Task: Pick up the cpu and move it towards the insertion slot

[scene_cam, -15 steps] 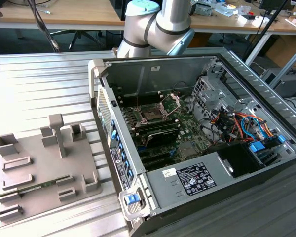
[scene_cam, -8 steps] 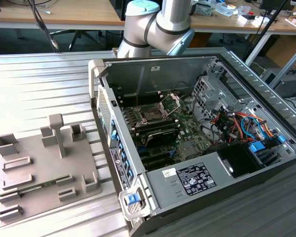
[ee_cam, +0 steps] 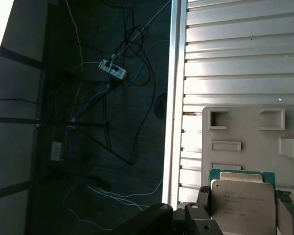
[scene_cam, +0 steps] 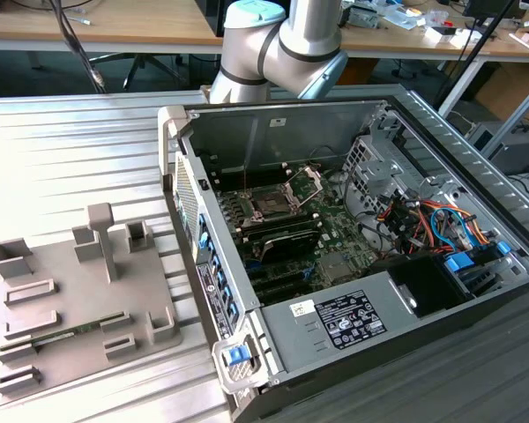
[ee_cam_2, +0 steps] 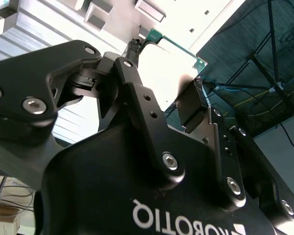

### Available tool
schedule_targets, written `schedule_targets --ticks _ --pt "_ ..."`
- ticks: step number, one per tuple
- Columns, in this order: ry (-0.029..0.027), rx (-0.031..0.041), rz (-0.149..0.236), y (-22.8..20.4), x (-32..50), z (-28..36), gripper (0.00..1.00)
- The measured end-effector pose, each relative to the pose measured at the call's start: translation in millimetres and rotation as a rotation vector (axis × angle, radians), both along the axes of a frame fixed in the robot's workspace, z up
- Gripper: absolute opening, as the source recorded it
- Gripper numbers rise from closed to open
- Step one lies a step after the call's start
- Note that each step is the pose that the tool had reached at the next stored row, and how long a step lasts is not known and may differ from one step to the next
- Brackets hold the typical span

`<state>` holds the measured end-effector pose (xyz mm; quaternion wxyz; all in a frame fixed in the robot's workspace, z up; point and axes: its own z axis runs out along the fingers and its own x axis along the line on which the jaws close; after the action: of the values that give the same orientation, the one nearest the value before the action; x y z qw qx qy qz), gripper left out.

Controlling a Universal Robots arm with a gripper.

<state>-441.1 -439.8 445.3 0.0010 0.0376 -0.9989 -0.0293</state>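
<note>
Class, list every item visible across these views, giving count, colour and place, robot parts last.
computer case: one, grey, open, exterior view's right
insertion slot: one, dark with silver frame, inside the case
cables: several, blue and orange, inside the case
fixture tray: one, grey, exterior view's left
memory stick: one, green, in the tray
cpu: one, silver top, green rim, between the fingers
robot arm: one, silver and pale blue, behind the case
gripper: one, black, shut on the cpu
</note>
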Motion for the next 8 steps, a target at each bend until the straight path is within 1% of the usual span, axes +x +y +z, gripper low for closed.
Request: schedule_targets --ticks 8 --pt "-0.0001 0.0001 0.000 0.0 0.0 5.9 0.55"
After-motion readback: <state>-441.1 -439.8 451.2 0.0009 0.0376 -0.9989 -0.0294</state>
